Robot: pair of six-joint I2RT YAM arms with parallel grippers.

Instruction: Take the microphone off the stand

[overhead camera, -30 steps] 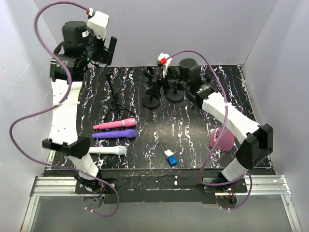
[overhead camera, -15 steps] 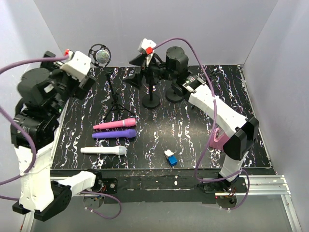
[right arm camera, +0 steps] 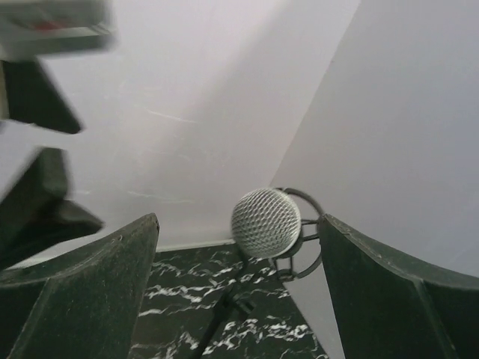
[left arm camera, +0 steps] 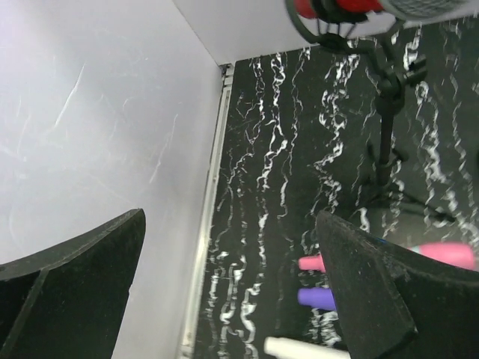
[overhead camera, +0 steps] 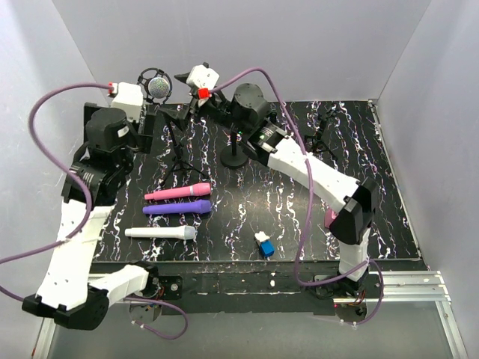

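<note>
The microphone (overhead camera: 158, 87) has a silver mesh head and sits in a black ring mount on a thin black tripod stand (overhead camera: 177, 153) at the back left. My right gripper (overhead camera: 176, 96) is open just right of the head, apart from it. In the right wrist view the microphone head (right arm camera: 266, 223) shows beyond the open right gripper (right arm camera: 238, 218). My left gripper (overhead camera: 148, 129) is open and empty, left of the stand's pole. In the left wrist view the open left gripper (left arm camera: 230, 215) frames the table's left edge, with the stand pole (left arm camera: 385, 127) at the upper right.
A pink microphone (overhead camera: 178, 192), a purple one (overhead camera: 177, 207) and a white one (overhead camera: 161, 233) lie left of centre. A blue and white block (overhead camera: 264, 244) lies near the front. A black round-base stand (overhead camera: 234, 155) stands mid-back. A pink object (overhead camera: 330, 218) is partly hidden by the right arm. Walls enclose three sides.
My right arm has reached left across the back, bringing its open gripper up to the microphone head. My left arm has swung and its gripper now hangs beside the stand's pole.
</note>
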